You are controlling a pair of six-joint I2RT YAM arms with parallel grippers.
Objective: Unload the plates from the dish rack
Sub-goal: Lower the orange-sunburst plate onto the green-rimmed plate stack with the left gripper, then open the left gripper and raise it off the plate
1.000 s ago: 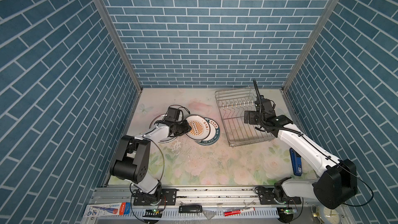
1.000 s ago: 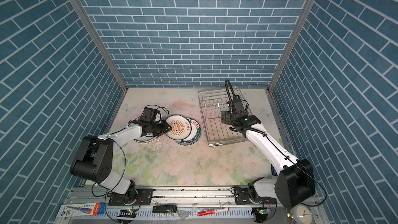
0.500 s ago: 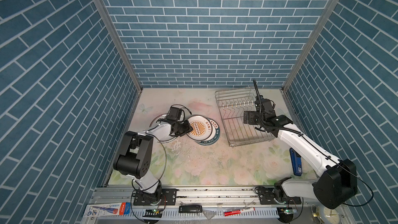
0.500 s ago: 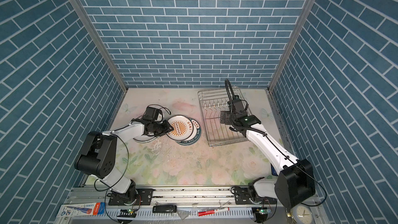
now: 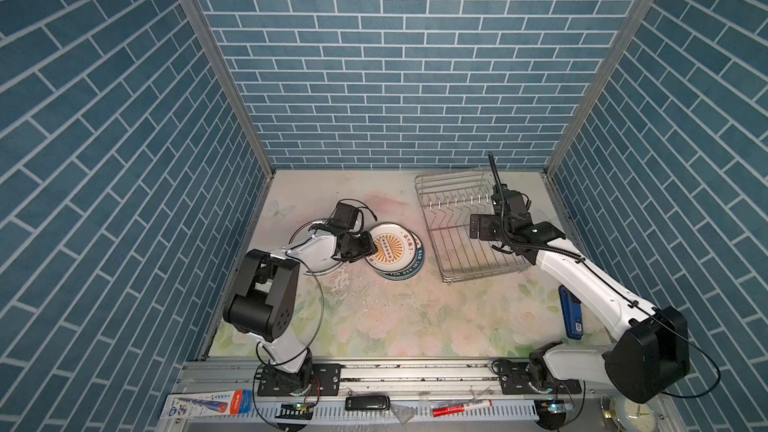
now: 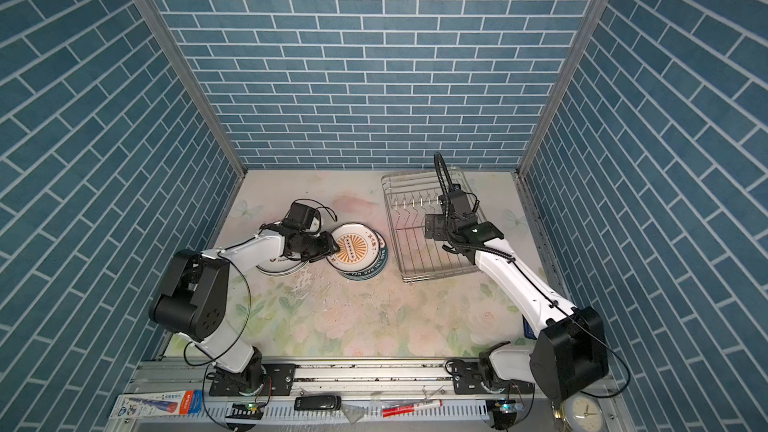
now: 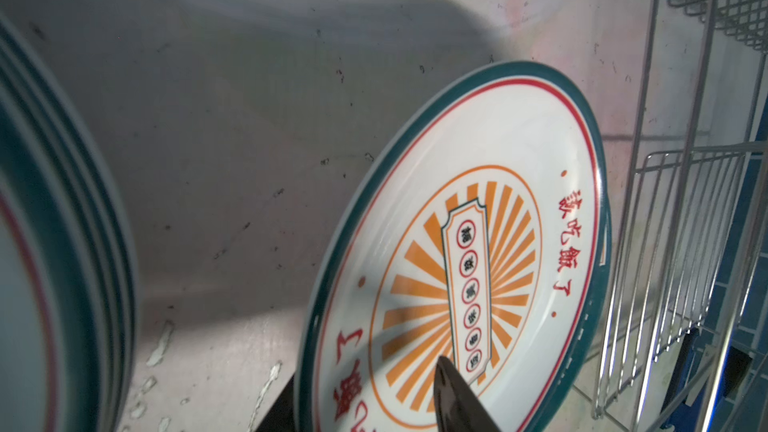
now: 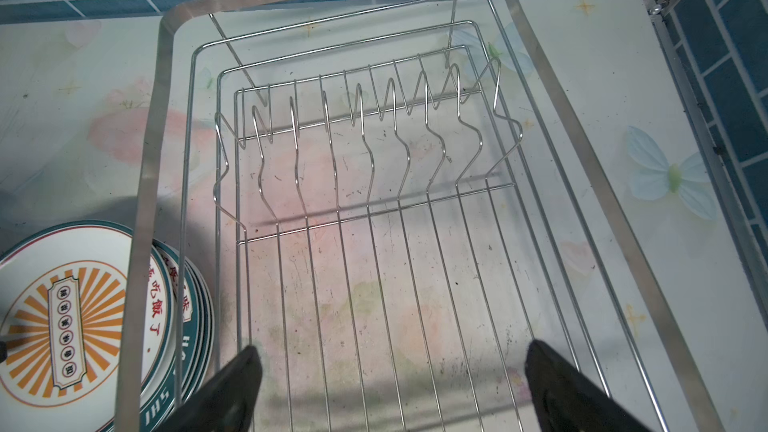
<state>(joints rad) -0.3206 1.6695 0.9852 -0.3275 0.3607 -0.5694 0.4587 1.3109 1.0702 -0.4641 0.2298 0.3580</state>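
The dish rack stood empty; the plates lay stacked on the bench at its nine o'clock. The left claw, nearer, straddled the sunburst plate at its nine o'clock rim, grip impossible to tell. The right claw hung spread over the rack.

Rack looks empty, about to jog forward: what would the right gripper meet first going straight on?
Probably the bare wire floor of the dish rack, just short of its zigzag plate slots. The right gripper hangs open above it with no plate between; depth is hard to judge.
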